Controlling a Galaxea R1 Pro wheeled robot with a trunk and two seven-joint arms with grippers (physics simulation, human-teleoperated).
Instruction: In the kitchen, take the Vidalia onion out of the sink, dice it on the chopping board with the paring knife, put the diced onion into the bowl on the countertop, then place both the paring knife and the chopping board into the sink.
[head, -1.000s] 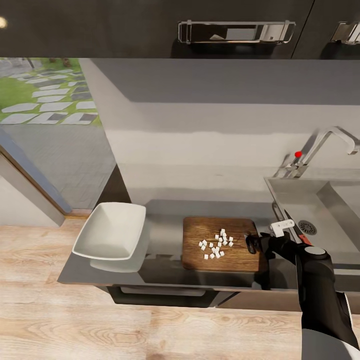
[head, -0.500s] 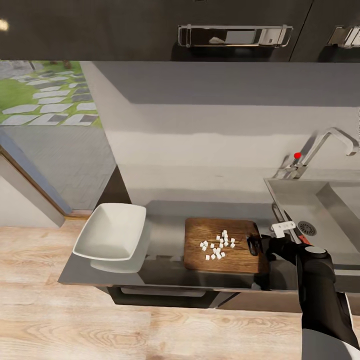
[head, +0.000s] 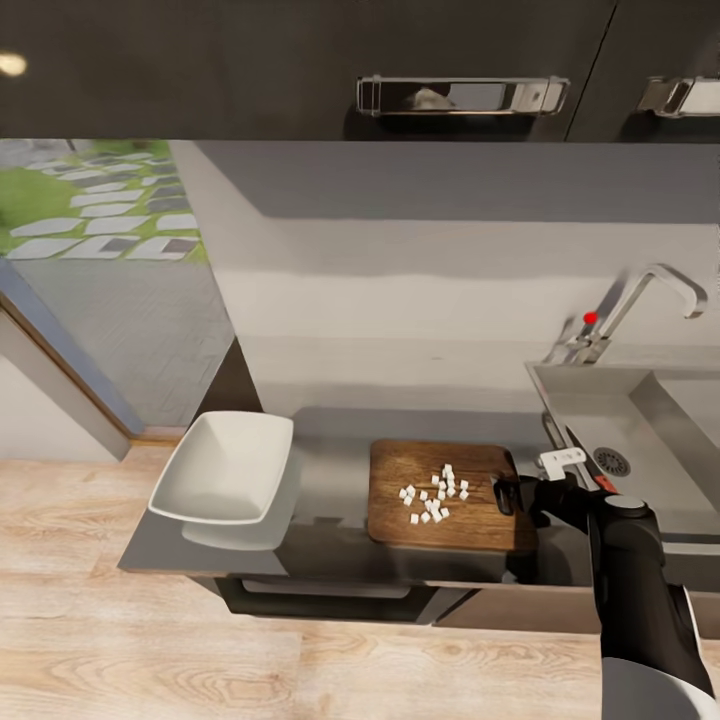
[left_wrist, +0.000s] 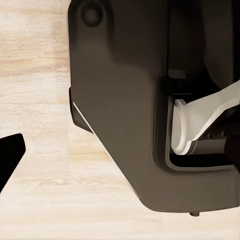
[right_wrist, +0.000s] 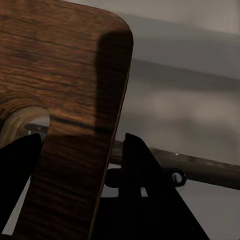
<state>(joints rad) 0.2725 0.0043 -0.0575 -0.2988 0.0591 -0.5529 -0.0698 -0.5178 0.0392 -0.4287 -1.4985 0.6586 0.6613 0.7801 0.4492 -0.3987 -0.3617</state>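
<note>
A grey worktop (head: 330, 545) runs under dark upper cabinets (head: 300, 60) with bar handles, pale wooden floor (head: 150, 650) in front of it and a window with a garden view at the far left. Farthest from the right gripper (head: 508, 493), at the left end of the worktop, stands the white bowl (head: 222, 468), well apart from the gripper. Nearer, the chopping board (head: 447, 494) lies flat with the diced onion (head: 436, 494) scattered as small white bits near its middle, just beside the gripper on its left. The right gripper sits at the board's right edge; in the right wrist view its dark fingers (right_wrist: 142, 175) stand one on each side of the board's edge, still open around the chopping board (right_wrist: 60, 100), not yet gripping it. Beyond the gripper to the right lies the sink (head: 640, 420), with its round drain (head: 612, 461), chrome tap (head: 640, 300) and red knob (head: 591, 318). The left wrist view looks at the robot's own dark body over the floor; whether the left gripper is spread or closed I cannot tell.
</note>
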